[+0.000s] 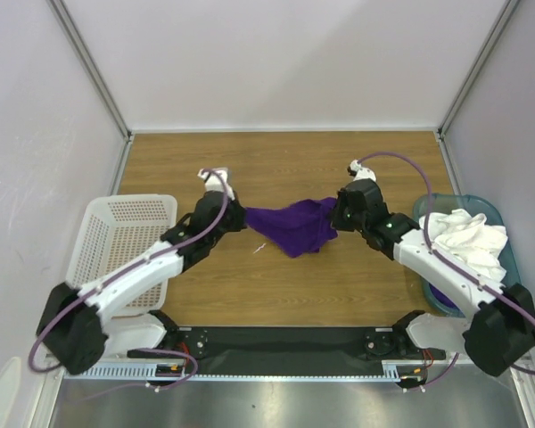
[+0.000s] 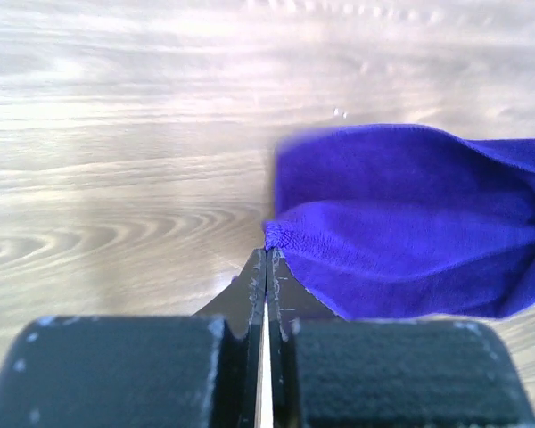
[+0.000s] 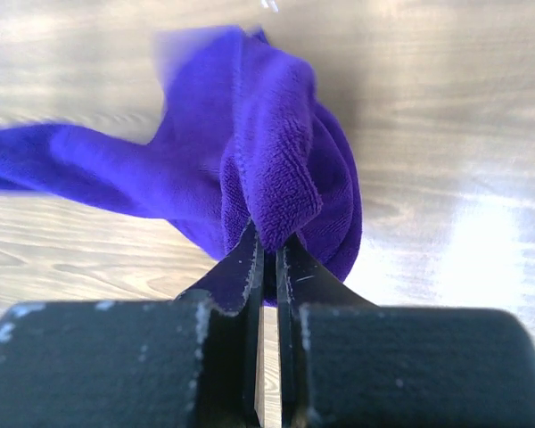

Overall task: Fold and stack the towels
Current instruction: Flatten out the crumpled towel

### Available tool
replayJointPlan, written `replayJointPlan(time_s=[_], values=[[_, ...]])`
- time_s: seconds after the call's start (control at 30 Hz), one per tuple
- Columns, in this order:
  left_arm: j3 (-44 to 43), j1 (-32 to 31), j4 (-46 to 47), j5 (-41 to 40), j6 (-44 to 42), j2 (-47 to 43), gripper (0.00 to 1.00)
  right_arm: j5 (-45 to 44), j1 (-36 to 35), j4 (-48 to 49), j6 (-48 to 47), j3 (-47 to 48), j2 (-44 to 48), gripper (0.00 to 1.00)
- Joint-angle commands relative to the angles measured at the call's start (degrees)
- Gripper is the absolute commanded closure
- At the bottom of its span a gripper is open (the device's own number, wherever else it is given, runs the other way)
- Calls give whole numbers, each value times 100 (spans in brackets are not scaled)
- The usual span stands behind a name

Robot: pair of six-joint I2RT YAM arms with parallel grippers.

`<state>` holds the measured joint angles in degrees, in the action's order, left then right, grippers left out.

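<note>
Purple towel [image 1: 294, 227] at mid-worktop [image 1: 339, 294], spanning between both tools. Left tool [image 2: 267, 256] clenched on its left corner; right tool [image 3: 267, 239] clenched on its bunched right edge. White towel [image 1: 468, 234] heaped in teal bin [image 1: 464, 197], right.

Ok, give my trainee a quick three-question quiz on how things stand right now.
1. True or false: the left claw and the right claw are each shut on the purple towel.
2. Fill in: the white basket sits on the ___ arm's side.
3. Where is the white towel? A in the white basket, B in the teal bin, C in the right claw.

Key: 1 true; 2 left; 3 B.
</note>
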<state>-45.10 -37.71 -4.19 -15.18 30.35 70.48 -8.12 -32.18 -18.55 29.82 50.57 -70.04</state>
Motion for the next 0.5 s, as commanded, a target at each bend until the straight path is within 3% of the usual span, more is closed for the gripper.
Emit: replayJointPlan(time_s=[0.0,0.23,0.47], values=[[361,-96,-495,-556,331,-788,100,-50,46,-26,-248,383,481,100],[800,-263,-1724,-741,1094,-2318,100,-84,81,-631,-416,1138,781,100],[1389,-271,-2367,-785,1895,-2477,100,-936,116,-1510,215,1307,413,100]])
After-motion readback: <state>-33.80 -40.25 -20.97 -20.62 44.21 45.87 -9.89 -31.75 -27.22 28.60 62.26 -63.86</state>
